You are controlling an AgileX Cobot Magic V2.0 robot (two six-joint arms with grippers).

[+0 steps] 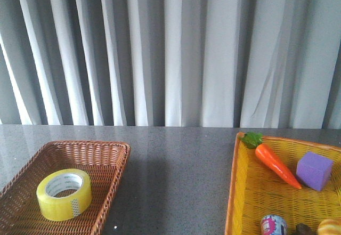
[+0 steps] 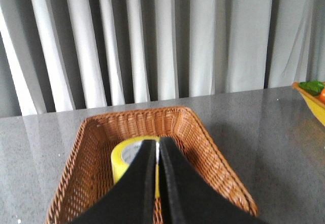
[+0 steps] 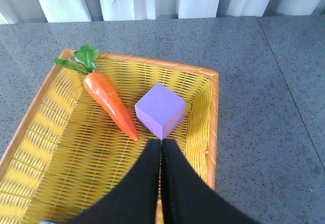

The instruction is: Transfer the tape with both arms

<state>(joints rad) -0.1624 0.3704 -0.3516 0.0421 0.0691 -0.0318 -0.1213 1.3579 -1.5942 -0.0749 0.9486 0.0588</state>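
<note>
The yellow tape roll (image 1: 64, 194) lies flat in the brown wicker basket (image 1: 110, 148) at the front left of the table. It also shows in the left wrist view (image 2: 122, 159), partly hidden behind my left gripper (image 2: 157, 142), which is shut and empty above the basket. My right gripper (image 3: 161, 144) is shut and empty above the yellow basket (image 3: 214, 112), high up and well short of the purple cube (image 3: 160, 109). Neither arm shows in the front view.
The yellow basket (image 1: 232, 192) at the front right holds a toy carrot (image 1: 274, 162), a purple cube (image 1: 314, 170), a small can (image 1: 273, 226) and other items at the bottom edge. Grey curtains hang behind the dark speckled table (image 1: 181, 176).
</note>
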